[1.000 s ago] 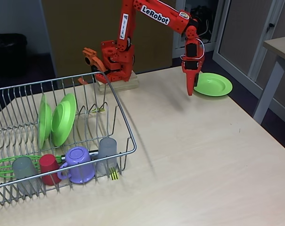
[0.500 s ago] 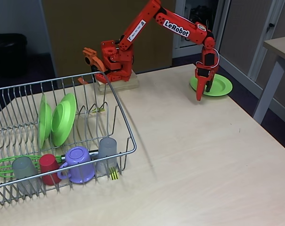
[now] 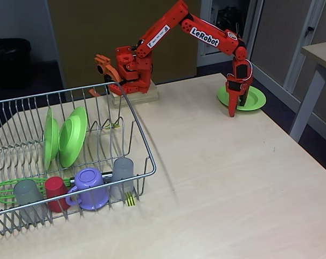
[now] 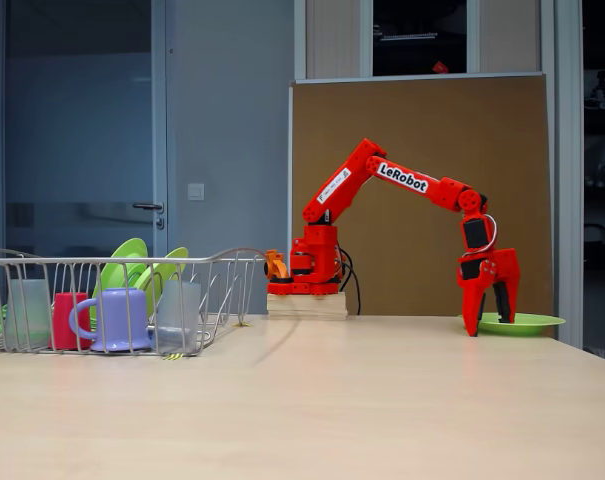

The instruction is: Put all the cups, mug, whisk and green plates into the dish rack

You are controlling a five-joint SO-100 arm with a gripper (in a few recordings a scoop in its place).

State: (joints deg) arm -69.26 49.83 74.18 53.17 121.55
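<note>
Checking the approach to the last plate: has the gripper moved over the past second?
Yes. The gripper has swung right and down toward the table, reaching the near-left rim of the green plate, which stayed put.

Light wood-grain bench (image 3: 216,178) occupying the lower part of both fixed views. Behind it, a brown board (image 4: 422,190) stands upright, reaching past centre toward 3 o'clock in one fixed view. To its 9 o'clock, a blue-grey door (image 4: 82,150) with a lever handle (image 4: 147,207), and a wall switch (image 4: 195,191) on the grey wall beside it. At 3 o'clock in the raised view, a second table (image 3: 316,70) with a grey leg, on dark floor (image 3: 313,140). A dark bin (image 3: 9,59) sits at 10 o'clock. Lighting is even.
</note>
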